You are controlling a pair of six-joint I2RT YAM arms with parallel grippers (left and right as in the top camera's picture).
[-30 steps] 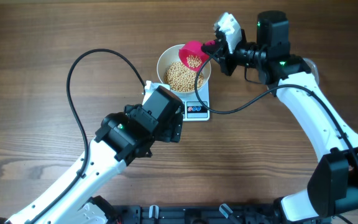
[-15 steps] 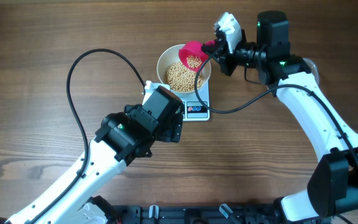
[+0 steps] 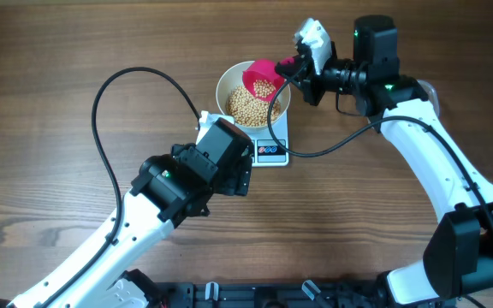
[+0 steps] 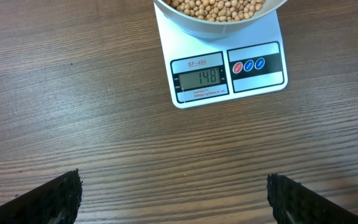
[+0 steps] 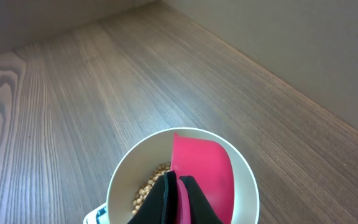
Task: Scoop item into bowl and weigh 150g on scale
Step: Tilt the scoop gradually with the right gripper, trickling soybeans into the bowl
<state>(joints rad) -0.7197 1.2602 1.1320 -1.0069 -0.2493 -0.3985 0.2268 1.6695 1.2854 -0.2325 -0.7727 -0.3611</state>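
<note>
Pink scoop [image 5: 201,169] hides most beans [image 5: 149,186] (bowl [image 5: 120,184] rim cut off below).

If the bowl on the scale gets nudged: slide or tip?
Likely slides, not tips: the bowl holds a good load of beans, so bottom-heavy. It is as wide as the scale, so a hard shove might carry it off.
</note>
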